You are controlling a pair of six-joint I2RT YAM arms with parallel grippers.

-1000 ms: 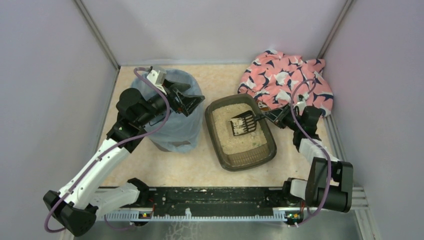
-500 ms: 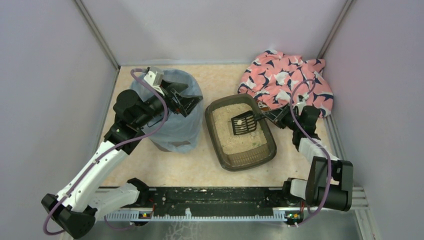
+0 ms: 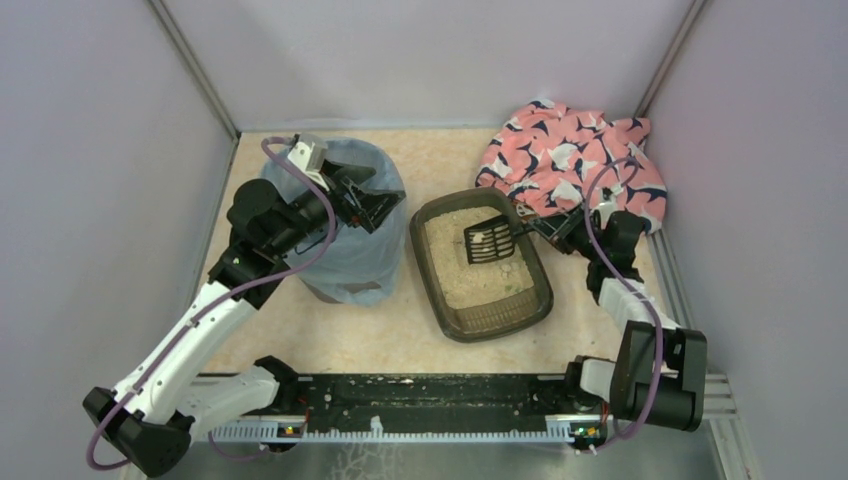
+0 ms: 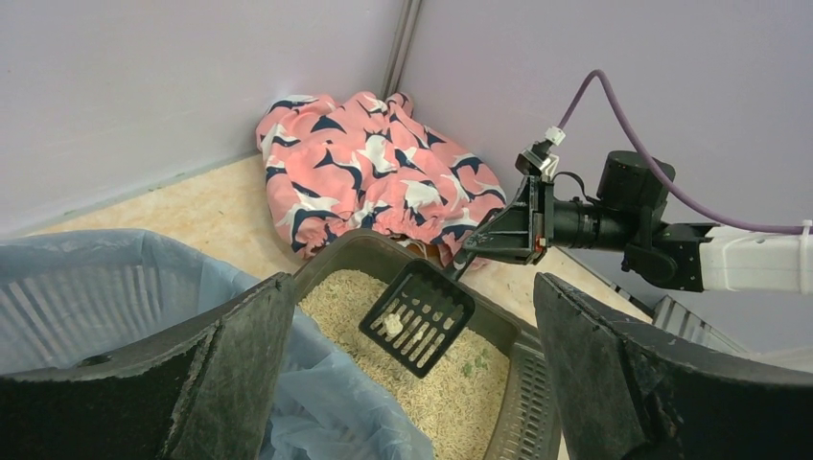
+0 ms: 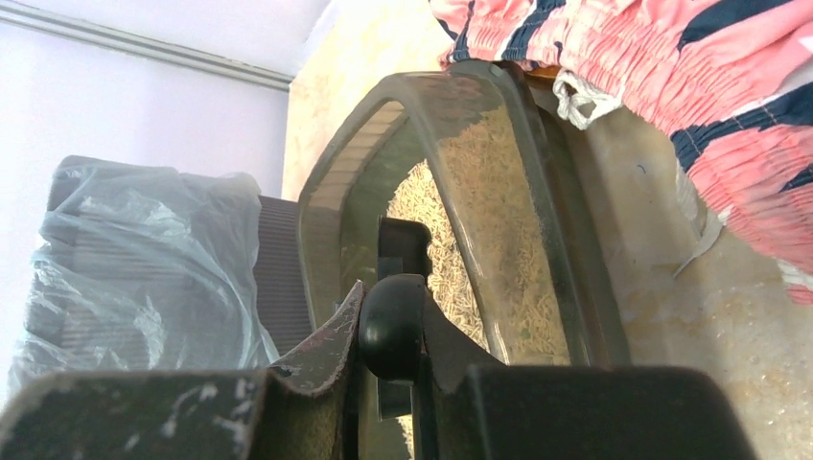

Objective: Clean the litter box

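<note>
Litter box (image 3: pixel 497 320): on the table (image 3: pixel 400 345), just right of the blue-bagged bin (image 3: pixel 350 265), beige litter inside.
Right gripper (image 3: pixel 545 232): clamped on the handle of the black scoop (image 3: pixel 488 241), held over the litter with a small white clump (image 3: pixel 481 240) on it.
Left gripper (image 3: pixel 375 205): jaws wide apart, holding nothing, over the bin's rim.
Cloth (image 3: pixel 570 160): pink, patterned, heaped at the box's far right corner.

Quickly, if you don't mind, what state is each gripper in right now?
Left gripper: open, holding nothing, by the bin.
Right gripper: shut on the scoop by its handle, over the litter box.
</note>
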